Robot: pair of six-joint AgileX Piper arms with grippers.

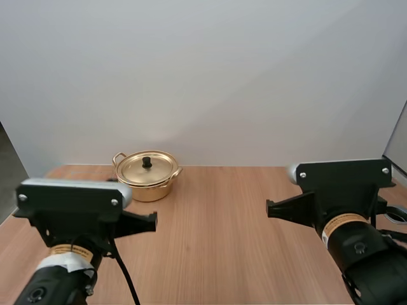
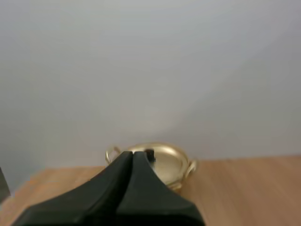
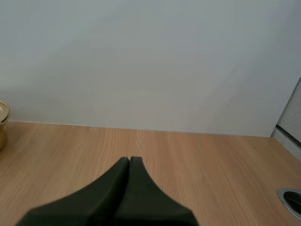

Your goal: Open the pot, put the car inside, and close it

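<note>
Wooden table (image 1: 222, 210) holds the lidded pot (image 1: 147, 175) beyond the left tool (image 1: 154, 219), which, like the right tool (image 1: 269, 208), is pressed together.

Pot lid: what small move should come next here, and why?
Probably keep the left gripper shut and ease it away from the black knob. The lid sits on the pot, so the closing is already done. The pot stands straight ahead of that gripper, which is shut on nothing and has no need to take the knob.
</note>
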